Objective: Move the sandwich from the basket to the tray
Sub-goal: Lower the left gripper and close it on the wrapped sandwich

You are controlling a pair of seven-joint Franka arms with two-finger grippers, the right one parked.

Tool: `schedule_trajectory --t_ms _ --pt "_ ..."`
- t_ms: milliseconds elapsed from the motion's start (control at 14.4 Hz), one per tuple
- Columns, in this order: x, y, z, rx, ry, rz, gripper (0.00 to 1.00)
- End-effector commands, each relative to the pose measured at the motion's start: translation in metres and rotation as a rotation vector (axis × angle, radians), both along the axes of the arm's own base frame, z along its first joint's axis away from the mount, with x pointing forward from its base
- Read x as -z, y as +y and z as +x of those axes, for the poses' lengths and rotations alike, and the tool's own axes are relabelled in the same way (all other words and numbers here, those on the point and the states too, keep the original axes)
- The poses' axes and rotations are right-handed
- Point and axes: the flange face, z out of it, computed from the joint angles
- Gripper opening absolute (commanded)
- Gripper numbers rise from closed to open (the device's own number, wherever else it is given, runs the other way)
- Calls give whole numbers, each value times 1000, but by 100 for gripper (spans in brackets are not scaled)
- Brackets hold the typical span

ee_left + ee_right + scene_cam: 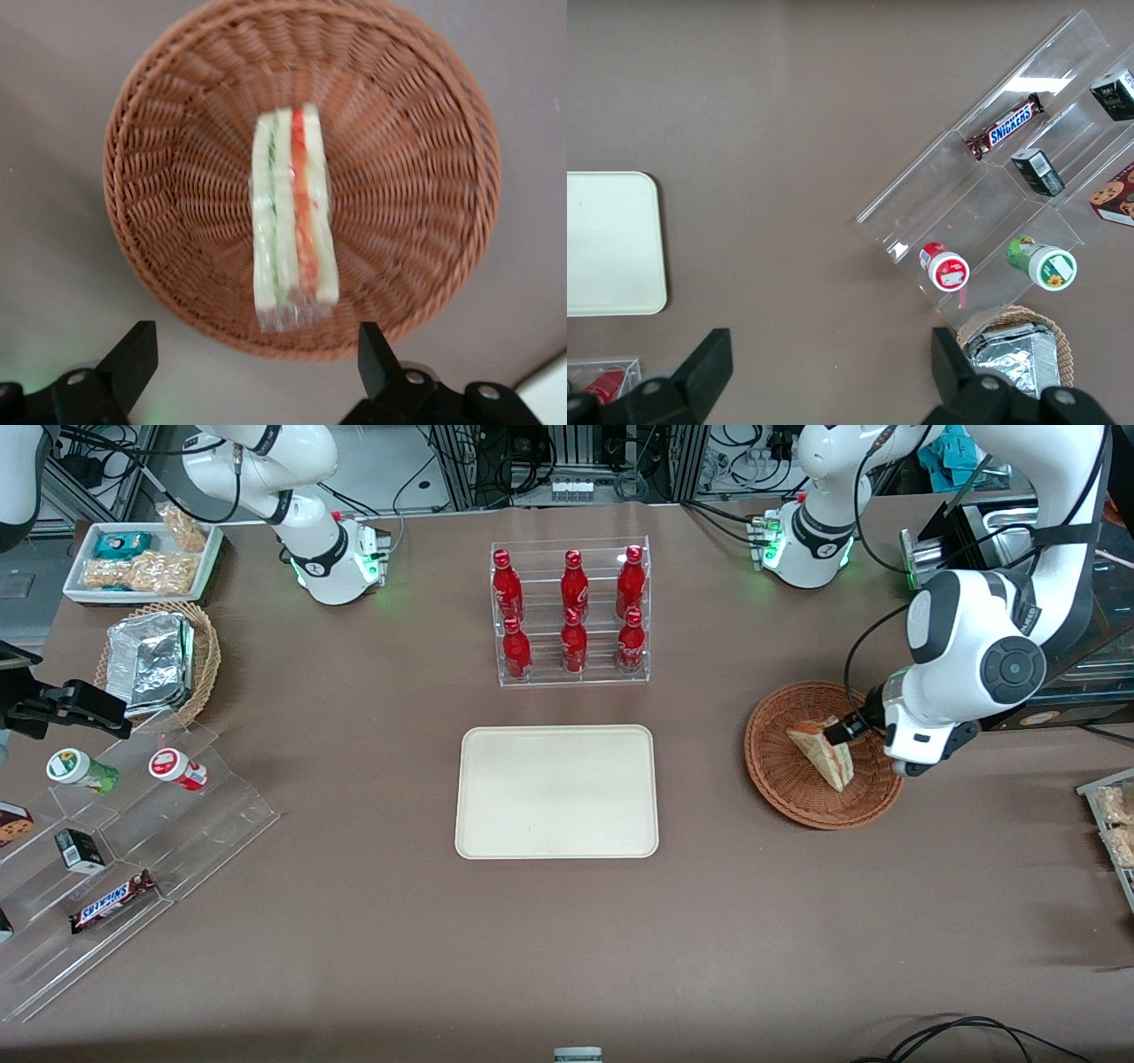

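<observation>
The sandwich (824, 753) is a white-bread wedge lying in the reddish-brown wicker basket (771, 779) toward the working arm's end of the table. In the left wrist view its cut edge (292, 212) faces up, showing green and orange-red layers under clear wrap, across the middle of the basket (177, 177). My left gripper (844, 731) hangs over the basket, above the sandwich and apart from it. It is open (255, 336), with only basket rim and table showing between its fingers. The cream-white tray (556, 791) lies flat at the table's middle with nothing on it.
A clear rack of red bottles (571, 611) stands farther from the front camera than the tray. Toward the parked arm's end are a tan wicker basket with a foil packet (159, 660), a white snack bin (142, 558) and a stepped acrylic stand (115, 841).
</observation>
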Motion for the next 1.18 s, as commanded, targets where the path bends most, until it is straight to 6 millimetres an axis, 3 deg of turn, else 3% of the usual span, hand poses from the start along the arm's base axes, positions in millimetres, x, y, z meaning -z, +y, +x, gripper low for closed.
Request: schedule_trajectory --t_ms 0,209,765,835,904,974,1113 --pt "21 -2 -1 -121 -46 14 100" --pt "51 -1 -8 -142 -41 2 100" --pt "93 -3 -12 -152 -25 -30 100" --pt "94 -3 -13 -152 -21 -31 67" --pt "93 -1 -13 -155 -16 -29 23" --pt "92 4 -12 -163 -17 -27 10" --pt "86 9 -9 -151 -33 -26 5"
